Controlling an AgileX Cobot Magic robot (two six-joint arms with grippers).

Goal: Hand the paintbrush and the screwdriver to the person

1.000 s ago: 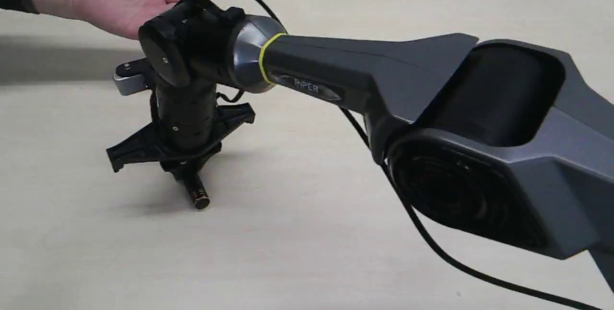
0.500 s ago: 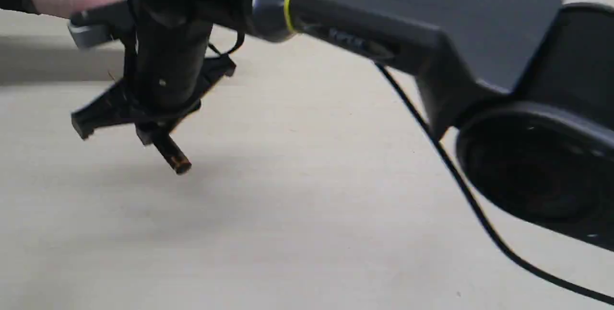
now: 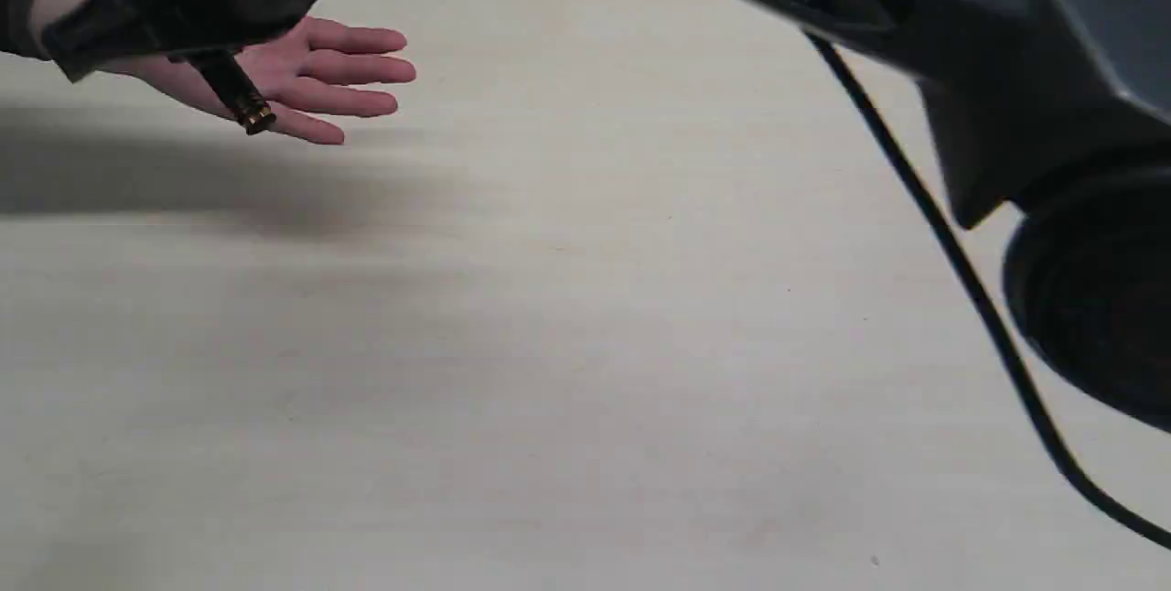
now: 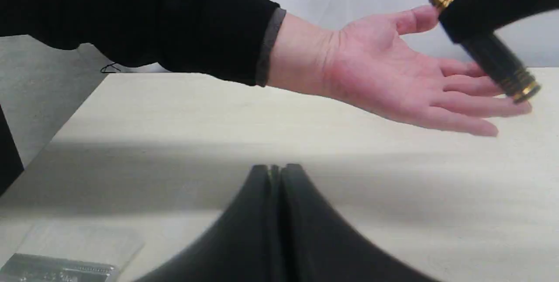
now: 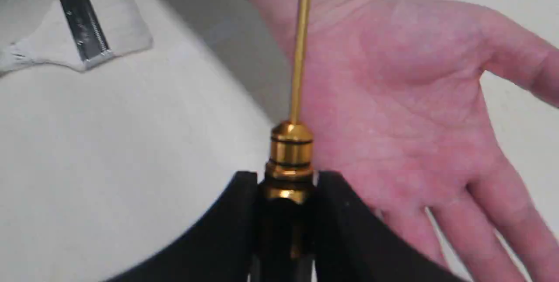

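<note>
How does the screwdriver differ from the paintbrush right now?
Hold: the screwdriver is clamped in the right end effector, up in the air by the person's open hand; the paintbrush lies loose on the table. Shape: the screwdriver is slim, with a thin gold shaft; the paintbrush is wide and flat, with pale bristles and a silver ferrule. Shared: neither rests in the hand yet.

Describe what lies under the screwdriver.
The person's open hand, palm up, lies under the screwdriver. The right tool covers part of its handle; contact with the hand cannot be judged.
</note>
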